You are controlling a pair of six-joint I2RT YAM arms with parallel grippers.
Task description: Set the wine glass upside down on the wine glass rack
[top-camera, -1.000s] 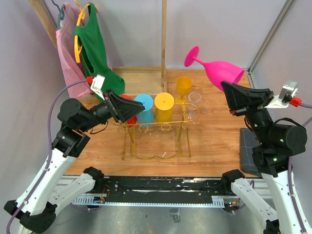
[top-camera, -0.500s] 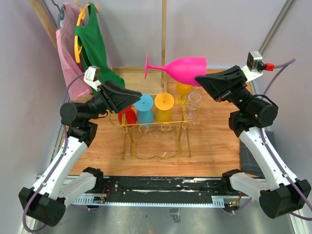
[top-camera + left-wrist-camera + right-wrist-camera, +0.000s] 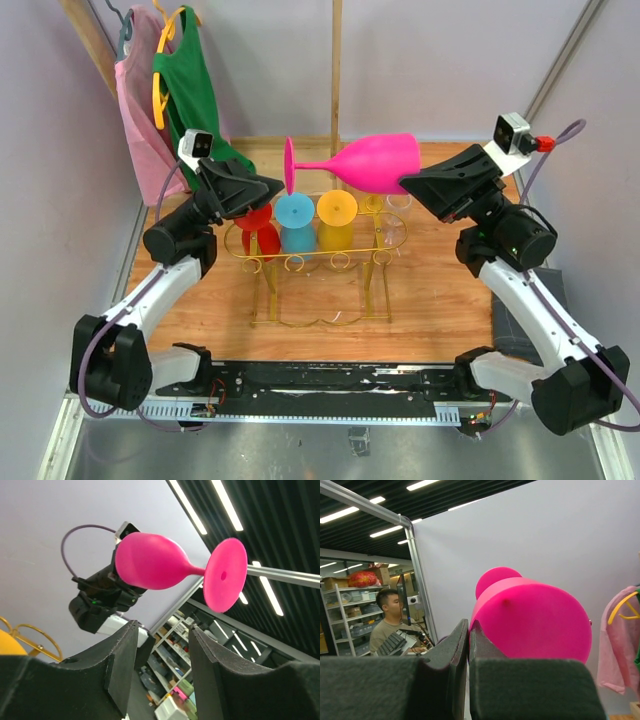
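**Top external view.** The right gripper point(image 3: 405, 184) is clamped on the bowl rim of the opaque pink wine glass point(image 3: 372, 162). The glass is carried level in the air above the gold thin-wire wine glass rack point(image 3: 320, 262), foot pointing toward the left arm, and is not yet on the rack. The left gripper point(image 3: 274, 186) is raised just beside the foot, apart from it. Judgement: this is a handover. Held by the rim, the glass cannot go bowl-down, but a hold on the stem would allow it. The rack already carries a red glass point(image 3: 258, 232), a blue glass point(image 3: 295, 215) and a yellow glass point(image 3: 337, 210), all inverted.

**Left wrist view.** The jaws stand partway apart, with nothing between the fingers point(image 3: 122, 655). The glass hangs above and beyond them, its stem and foot off to the right of the gap. There is no contact.

**Right wrist view.** The fingers point(image 3: 455, 645) are pressed nearly together. Judgement: they are pinching the thin bowl wall. The bowl bulges right beside the fingertips.
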